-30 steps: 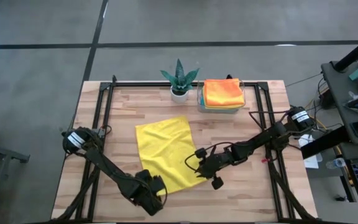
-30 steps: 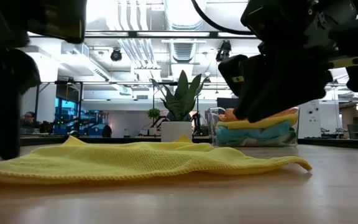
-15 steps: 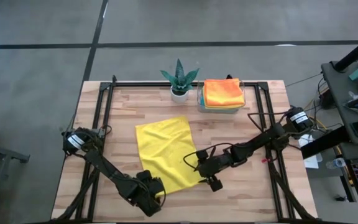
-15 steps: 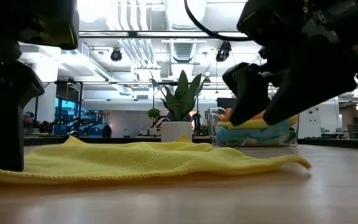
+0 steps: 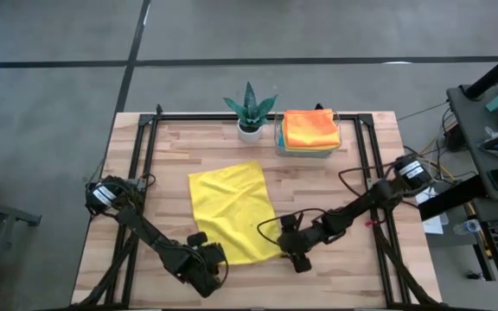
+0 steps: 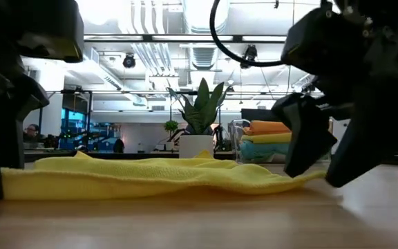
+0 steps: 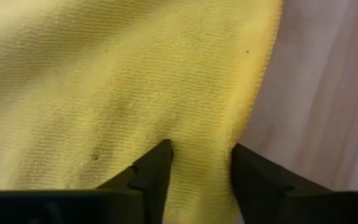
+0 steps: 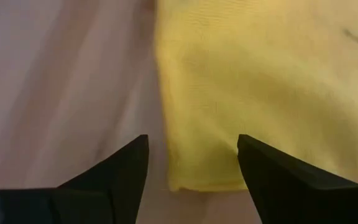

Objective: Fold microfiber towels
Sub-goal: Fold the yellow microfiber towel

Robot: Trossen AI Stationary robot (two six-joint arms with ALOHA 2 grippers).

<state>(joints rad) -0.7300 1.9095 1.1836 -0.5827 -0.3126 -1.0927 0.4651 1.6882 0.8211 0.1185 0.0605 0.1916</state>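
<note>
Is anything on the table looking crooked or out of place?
Only the yellow towel: it lies askew to the table edges and is wrinkled, not flat. The tray stack and the plant look tidy.

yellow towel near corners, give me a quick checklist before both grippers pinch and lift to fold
1. Yellow towel lies spread on the table, no fold made yet: ok.
2. Left gripper is at the towel's near left corner, fingers either side of a strip of cloth along the edge: ok.
3. Left grip closed on the cloth: not yet; the fingers stand apart around it.
4. Right gripper is at the near right corner, open, with the corner's edge between its fingers: ok.
5. Right grip made: not ok, the fingers stand wide and clear of the cloth.
6. Fold path toward the potted plant and the tray of stacked towels: ok, both stand beyond the towel's far edge.
</note>
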